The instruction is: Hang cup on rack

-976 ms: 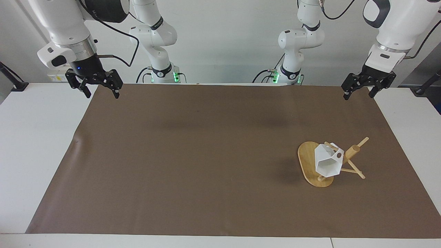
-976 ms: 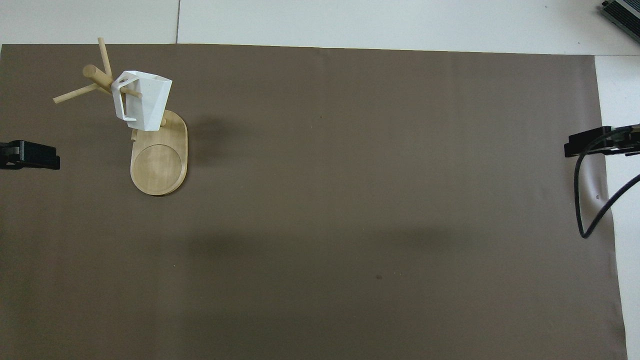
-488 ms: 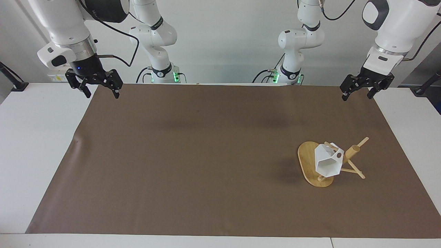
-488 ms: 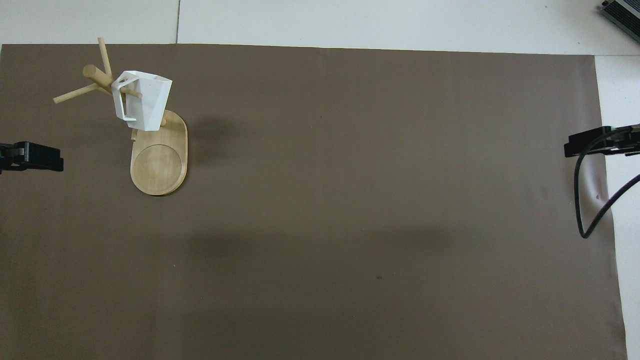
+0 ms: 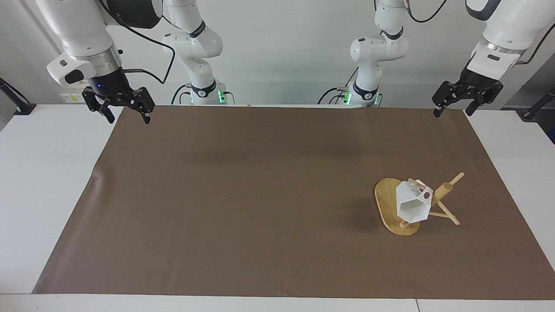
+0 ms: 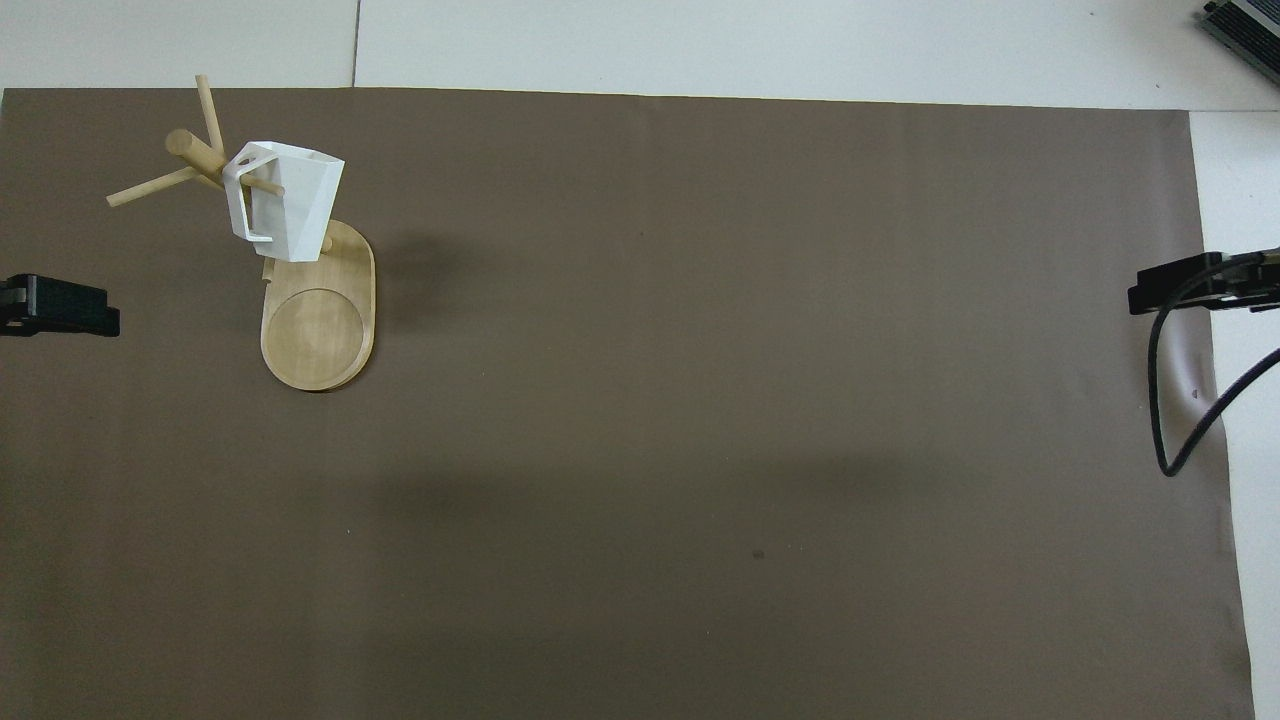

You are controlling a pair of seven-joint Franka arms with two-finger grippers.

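Observation:
The white faceted cup (image 5: 412,203) hangs by its handle on a peg of the bamboo rack (image 5: 443,190), which stands on the brown mat toward the left arm's end of the table. In the overhead view the cup (image 6: 285,200) hangs over the rack's oval base (image 6: 318,335). My left gripper (image 5: 451,112) is open and empty, raised over the mat's left side, well apart from the rack. My right gripper (image 5: 128,120) is open and empty over the mat's side at its own end, where that arm waits.
The brown mat (image 5: 260,195) covers most of the white table (image 5: 47,173). A black cable (image 6: 1165,400) hangs from the right arm over the mat's edge. A dark device corner (image 6: 1245,25) shows at the table's farthest edge.
My left gripper has risen a little. The cup, the rack and the right arm have not moved.

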